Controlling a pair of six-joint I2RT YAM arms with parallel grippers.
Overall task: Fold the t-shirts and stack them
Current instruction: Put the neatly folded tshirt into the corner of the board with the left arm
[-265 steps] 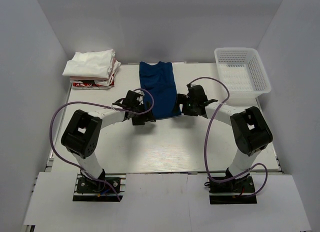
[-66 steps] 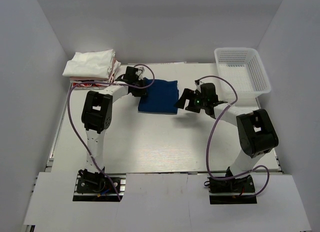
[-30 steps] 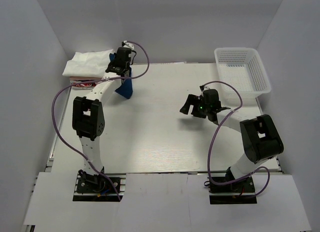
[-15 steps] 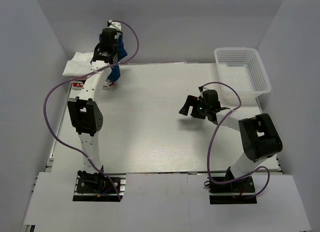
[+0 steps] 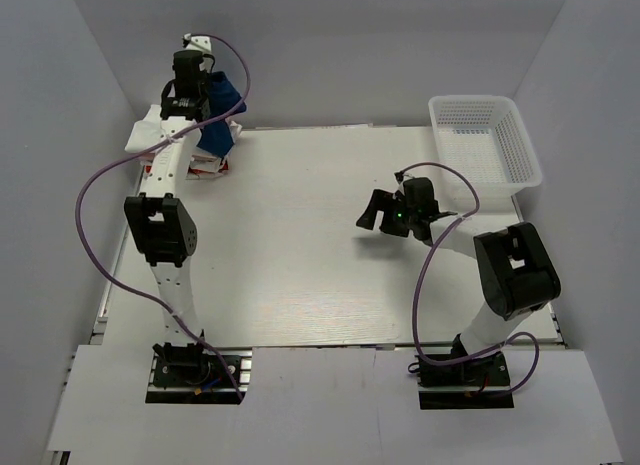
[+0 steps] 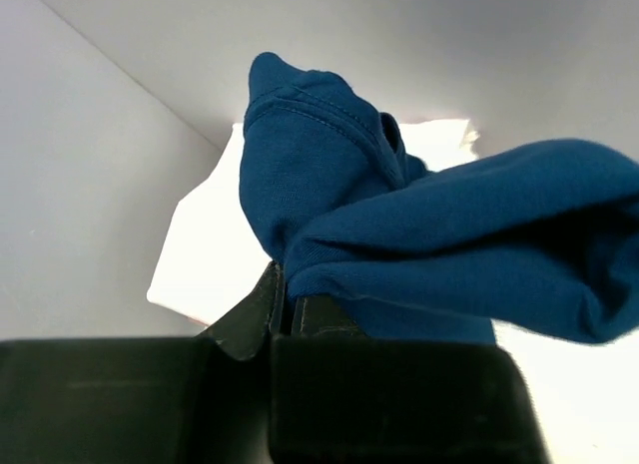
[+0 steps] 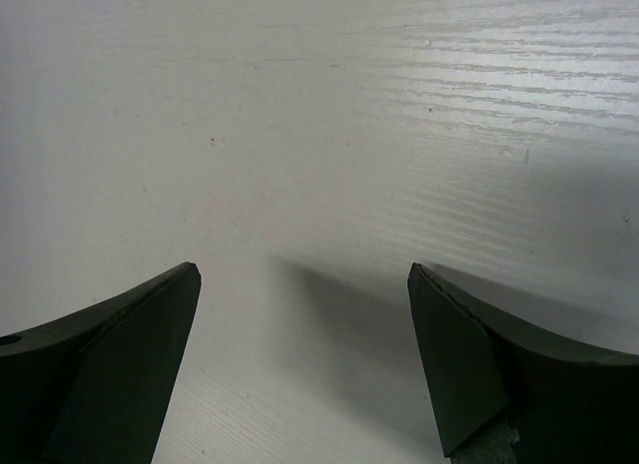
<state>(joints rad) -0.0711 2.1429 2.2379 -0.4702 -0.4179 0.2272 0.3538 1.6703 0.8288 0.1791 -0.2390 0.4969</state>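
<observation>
**Navy shirt held over the stack in the far-left corner**

The left arm (image 5: 160, 230) reaches out long to the far-left corner of the desk (image 5: 300, 285). The left jaws are clamped together on the navy t-shirt (image 5: 218, 110), which hangs from them as a bunched, loosely folded bundle. In the left wrist view the navy t-shirt (image 6: 399, 234) fills about a third of the frame, a stitched hem at its top and cloth pinched right at the dark fingers.

The bundle hangs over the right edge of the folded white t-shirts (image 5: 150, 135), which lie stacked in that corner against the wall. Whether its lower end touches the stack cannot be told. A red-printed t-shirt (image 5: 205, 166) shows at the bottom of the pile, just under the hanging cloth.

The right arm (image 5: 510, 265) is bent over the right half of the desk, well apart from the shirts. The right jaws stand wide apart, holding nothing, with only bare desk (image 7: 319, 135) between and below them. A white mesh basket (image 5: 520, 150) sits in the far-right corner.
</observation>
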